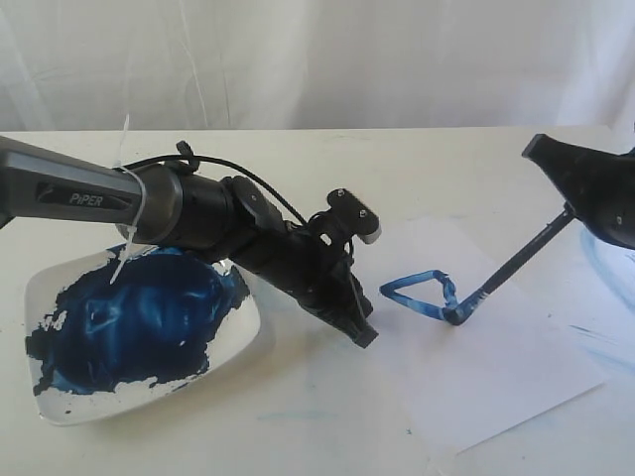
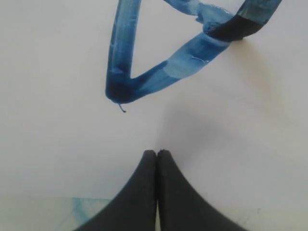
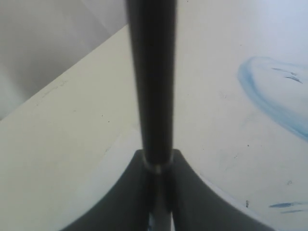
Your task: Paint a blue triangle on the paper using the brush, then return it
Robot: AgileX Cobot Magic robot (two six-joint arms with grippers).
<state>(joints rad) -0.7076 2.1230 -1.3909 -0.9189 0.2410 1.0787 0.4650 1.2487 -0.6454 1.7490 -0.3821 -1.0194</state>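
- The left gripper (image 1: pixel 363 334) (image 2: pixel 157 155) has its two dark jaws pressed flat together, with nothing between them.
- It points down at the near left edge of the paper (image 1: pixel 501 382) (image 2: pixel 53 125). I cannot tell whether the tips touch the sheet.
- The left arm (image 1: pixel 198 213) reaches in from the left and passes over the back of a white dish (image 1: pixel 241 342) smeared with dark blue paint.
- The right gripper (image 1: pixel 570 209) (image 3: pixel 158 162) is clamped on the black handle of the brush (image 1: pixel 516 261) (image 3: pixel 151 82), gripping it partway along.
- The brush slants down and to the left from that gripper. Its blue-stained tip (image 2: pixel 246 20) meets the paper at the right-hand corner of the blue triangle (image 1: pixel 417 306) (image 2: pixel 122 53).
- The triangle is a streaky outline on the left part of the sheet, between the two grippers. Its pointed left corner lies near the left gripper's tips.
- In the left wrist view the stroke is darkest at that corner, and a thin stray hair of paint trails from it.
- The paper lies flat on the pale table (image 1: pixel 298 426), to the right of the dish and apart from it.
- Pale blue curved smears (image 1: pixel 603 288) (image 3: pixel 267 94) mark the bare table beyond the paper's right side, under the right arm.
- A white cloth backdrop (image 1: pixel 317 59) hangs behind the table.
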